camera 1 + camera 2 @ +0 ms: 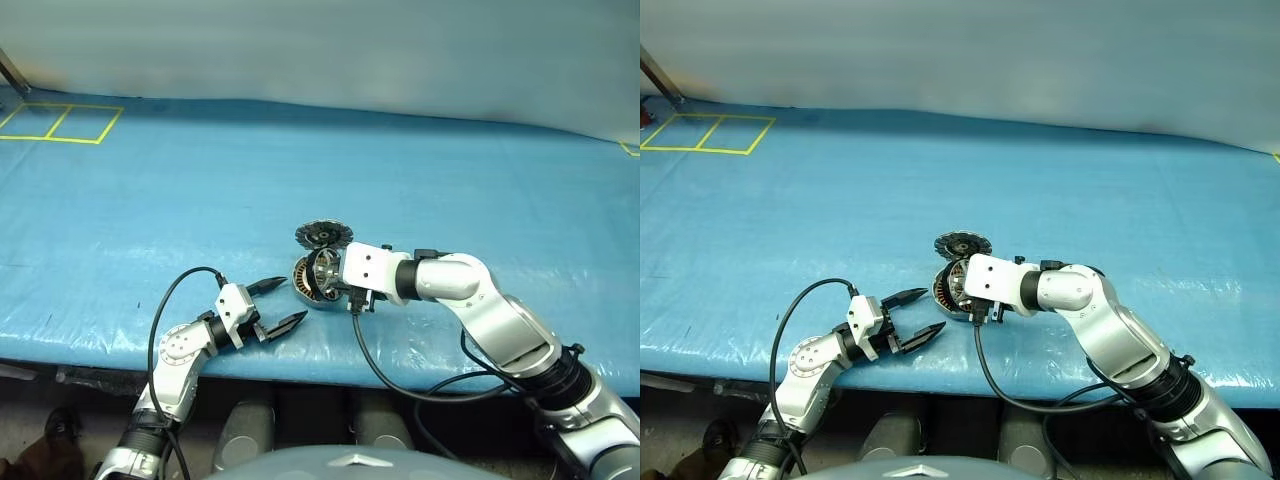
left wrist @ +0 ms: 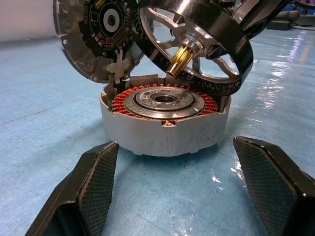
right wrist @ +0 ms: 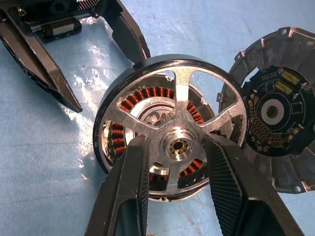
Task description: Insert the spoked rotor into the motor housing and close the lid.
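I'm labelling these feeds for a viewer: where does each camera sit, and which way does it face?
Left and right eye views: head stereo pair, looking forward and down at the blue table; both arms show.
Left wrist view: level past its open black fingers at the motor housing.
Right wrist view: down along its fingers gripping the spoked rotor above the housing.
Shared: housing, rotor, and the lid standing behind.

Rotor [image 3: 173,142]: bright machined metal, polished spokes and hub, dark glossy outer band, brass-coloured shaft tip. Housing [image 2: 162,132]: matt pale-grey cast wall; copper-red wire windings around a smooth turned steel centre. Lid [image 3: 275,113]: dull grey metal rim, dark matt circuit board on its face. Finger pads [image 2: 96,189]: black, matt, finely cross-hatched. Table cover [image 1: 450,180]: blue woven plastic sheet, slightly glossy, wrinkled.
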Robot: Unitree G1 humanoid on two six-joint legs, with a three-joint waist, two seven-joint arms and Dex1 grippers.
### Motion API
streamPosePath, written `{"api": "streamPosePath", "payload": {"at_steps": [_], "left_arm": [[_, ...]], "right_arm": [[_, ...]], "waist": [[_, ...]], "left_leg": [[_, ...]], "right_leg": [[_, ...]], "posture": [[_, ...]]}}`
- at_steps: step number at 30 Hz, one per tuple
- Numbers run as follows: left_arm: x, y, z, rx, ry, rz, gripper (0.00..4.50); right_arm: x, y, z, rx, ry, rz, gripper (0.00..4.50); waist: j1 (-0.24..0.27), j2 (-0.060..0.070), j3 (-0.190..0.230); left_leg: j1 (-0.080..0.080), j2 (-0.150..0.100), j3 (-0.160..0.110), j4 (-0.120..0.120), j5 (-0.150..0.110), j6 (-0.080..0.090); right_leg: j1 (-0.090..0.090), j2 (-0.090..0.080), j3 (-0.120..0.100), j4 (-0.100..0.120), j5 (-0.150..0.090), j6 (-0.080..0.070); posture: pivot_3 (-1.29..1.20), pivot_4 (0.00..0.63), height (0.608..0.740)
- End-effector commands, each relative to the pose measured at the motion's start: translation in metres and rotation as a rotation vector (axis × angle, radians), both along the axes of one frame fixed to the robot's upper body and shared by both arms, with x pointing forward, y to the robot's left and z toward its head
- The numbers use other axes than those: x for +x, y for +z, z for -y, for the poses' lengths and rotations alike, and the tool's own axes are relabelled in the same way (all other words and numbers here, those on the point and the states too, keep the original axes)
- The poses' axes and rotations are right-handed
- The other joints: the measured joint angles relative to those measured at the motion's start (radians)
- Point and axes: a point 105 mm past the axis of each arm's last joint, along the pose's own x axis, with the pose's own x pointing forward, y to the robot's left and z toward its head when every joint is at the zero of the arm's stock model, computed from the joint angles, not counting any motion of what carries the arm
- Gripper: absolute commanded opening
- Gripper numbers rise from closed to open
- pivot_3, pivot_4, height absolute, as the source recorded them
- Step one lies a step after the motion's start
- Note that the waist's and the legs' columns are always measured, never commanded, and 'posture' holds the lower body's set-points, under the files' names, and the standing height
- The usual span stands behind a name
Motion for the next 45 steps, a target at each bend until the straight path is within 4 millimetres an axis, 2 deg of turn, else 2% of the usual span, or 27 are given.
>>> {"api": "streamPosePath", "payload": {"at_steps": [1, 19, 33, 45], "left_arm": [[-0.002, 0.005, 0.003, -0.016, -0.003, 0.019, 4.09], [-0.002, 0.002, 0.002, -0.015, 0.003, 0.018, 4.09], [-0.003, 0.002, 0.004, -0.023, 0.003, 0.014, 4.09], [-0.004, 0.001, 0.003, -0.029, 0.014, 0.014, 4.09]], "right_arm": [[0.003, -0.002, 0.003, -0.033, -0.006, 0.017, 1.34], [0.004, -0.001, 0.006, -0.068, 0.006, 0.029, 1.34], [0.001, 0.01, 0.0, -0.067, 0.04, 0.069, 1.34], [0.005, 0.006, 0.004, -0.107, 0.031, 0.073, 1.34]], "waist": [[0.0, 0.0, 0.0], [0.001, 0.0, 0.0], [0.002, 0.0, 0.0], [0.002, 0.0, 0.0]], "left_leg": [[0.0, 0.0, 0.0, 0.0, 0.0, 0.0], [0.0, 0.0, 0.0, 0.0, 0.0, 0.0], [0.0, 0.0, 0.0, 0.0, 0.0, 0.0], [0.0, 0.0, 0.0, 0.0, 0.0, 0.0]], "right_leg": [[0.0, 0.0, 0.0, 0.0, 0.0, 0.0], [0.0, 0.0, 0.0, 0.0, 0.0, 0.0], [0.0, 0.0, 0.0, 0.0, 0.0, 0.0], [0.0, 0.0, 0.0, 0.0, 0.0, 0.0]], "posture": [[0.0, 0.15, 0.74], [0.0, 0.15, 0.74], [0.0, 0.15, 0.74], [0.0, 0.15, 0.74]]}}
